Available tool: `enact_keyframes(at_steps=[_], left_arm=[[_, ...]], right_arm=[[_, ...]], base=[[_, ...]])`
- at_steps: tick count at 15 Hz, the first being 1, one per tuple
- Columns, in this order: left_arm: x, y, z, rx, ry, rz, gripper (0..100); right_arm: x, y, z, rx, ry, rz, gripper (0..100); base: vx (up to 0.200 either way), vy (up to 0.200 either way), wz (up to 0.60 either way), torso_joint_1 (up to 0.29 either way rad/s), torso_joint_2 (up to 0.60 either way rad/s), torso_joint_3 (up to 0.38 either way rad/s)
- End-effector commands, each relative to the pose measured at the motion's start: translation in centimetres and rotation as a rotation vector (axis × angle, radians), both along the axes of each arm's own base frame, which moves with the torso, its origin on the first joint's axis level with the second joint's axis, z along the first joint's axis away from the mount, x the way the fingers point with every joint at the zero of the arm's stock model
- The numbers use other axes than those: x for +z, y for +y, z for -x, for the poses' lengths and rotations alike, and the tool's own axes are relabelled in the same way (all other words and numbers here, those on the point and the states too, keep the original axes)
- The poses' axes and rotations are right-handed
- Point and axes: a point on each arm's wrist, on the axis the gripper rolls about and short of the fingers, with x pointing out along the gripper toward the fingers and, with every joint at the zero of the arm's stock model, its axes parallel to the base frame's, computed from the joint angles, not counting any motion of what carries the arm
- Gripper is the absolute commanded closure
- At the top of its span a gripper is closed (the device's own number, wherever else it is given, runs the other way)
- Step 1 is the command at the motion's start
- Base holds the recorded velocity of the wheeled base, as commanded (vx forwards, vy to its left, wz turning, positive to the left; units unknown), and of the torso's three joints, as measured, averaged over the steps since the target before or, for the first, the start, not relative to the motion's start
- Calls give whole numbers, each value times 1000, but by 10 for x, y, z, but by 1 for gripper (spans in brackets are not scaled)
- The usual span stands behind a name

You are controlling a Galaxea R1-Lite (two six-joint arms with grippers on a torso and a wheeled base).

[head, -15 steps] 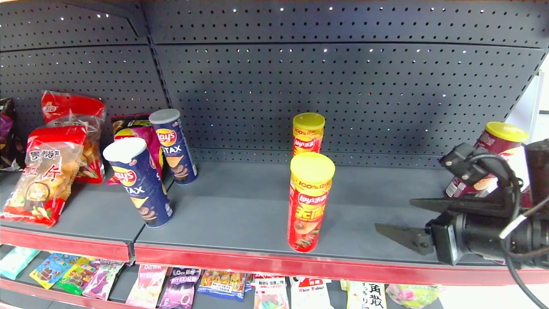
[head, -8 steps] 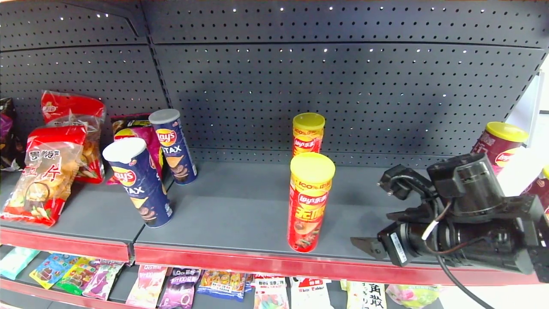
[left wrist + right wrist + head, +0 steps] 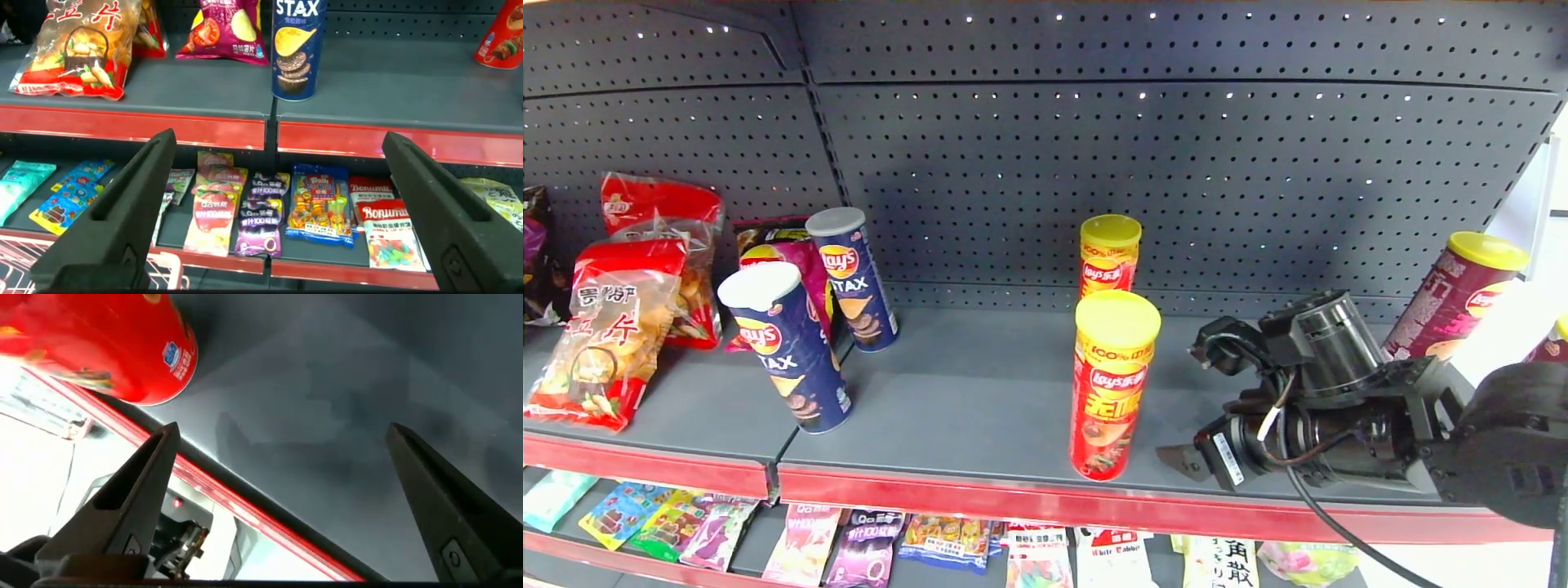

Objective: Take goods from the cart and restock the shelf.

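The right pincer (image 3: 1205, 431) is hanging low over the front of the grey metal shelf with a red front lip (image 3: 980, 408), at the lower right of the head view. Its jaws are standing wide apart with nothing between them. Just left of it, the red cardboard tube with a yellow lid (image 3: 1112, 392) is standing upright near the lip, close to the nearer finger but apart from it. A second red tube with a yellow lid (image 3: 1108, 255) is standing behind it, by the dark perforated back panel (image 3: 1094, 163). Past the arm, towards the right edge, a maroon tube with a yellow lid (image 3: 1454, 298) is standing. On the left side of the shelf, a navy blue tube with a white lid (image 3: 788, 355), a second navy tube with a grey lid (image 3: 854, 278) and a red and clear snack bag (image 3: 605, 331) are sitting. The left pincer (image 3: 278, 214) is gaping too, empty, facing the lower shelf's row of small coloured packets (image 3: 315, 204).
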Motion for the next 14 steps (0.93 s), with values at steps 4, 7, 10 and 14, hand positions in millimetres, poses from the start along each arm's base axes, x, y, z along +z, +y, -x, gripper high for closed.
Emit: enact_keyframes(at_steps=[4, 7, 10, 14], left_arm=[[0, 0, 0, 1, 0, 0, 0], [0, 0, 0, 1, 0, 0, 0], [0, 0, 0, 1, 0, 0, 0], [0, 0, 0, 1, 0, 0, 0]], right_arm=[[-10, 14, -9, -13, -1, 53, 0], [-17, 16, -11, -21, 9, 76, 0], [-17, 18, -16, -29, 2, 79, 0], [-17, 24, -17, -21, 0, 73, 0]], base=[[0, 0, 0, 0, 0, 0], [0, 0, 0, 0, 0, 0], [0, 0, 0, 0, 0, 0], [0, 0, 0, 0, 0, 0]])
